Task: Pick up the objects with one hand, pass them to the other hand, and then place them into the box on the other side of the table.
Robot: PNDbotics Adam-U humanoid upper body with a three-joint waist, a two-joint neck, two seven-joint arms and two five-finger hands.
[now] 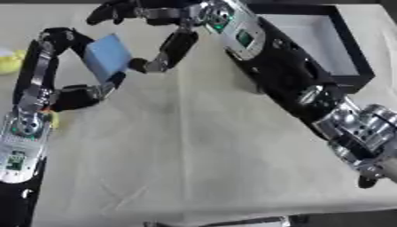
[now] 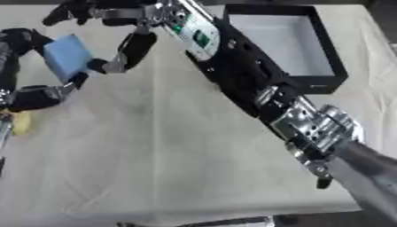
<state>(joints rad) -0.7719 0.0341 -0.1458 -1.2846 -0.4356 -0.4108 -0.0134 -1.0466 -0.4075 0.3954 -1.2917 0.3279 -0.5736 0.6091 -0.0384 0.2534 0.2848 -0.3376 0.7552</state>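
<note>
A blue block [image 1: 107,56] is held up above the cloth-covered surface [image 1: 194,155] at the upper left, between the two hands. The left hand [image 1: 58,66] is curled round it, with fingers behind its far edge and a digit under its lower corner. The right hand [image 1: 159,26] has been reached across from the right, and one of its digits is laid against the block's right edge, near the lower corner; its other fingers are spread above and hold nothing, so the block cannot yet be said to be taken by it. The block is tilted, its long axis running from upper left to lower right. The black box [image 1: 353,57] with a pale floor lies well apart to the right, behind the right forearm. A handover is judged to be in hand; the block must then be carried rightward to the box. Yellow things [image 1: 9,60] are seen at the left edge.
</note>
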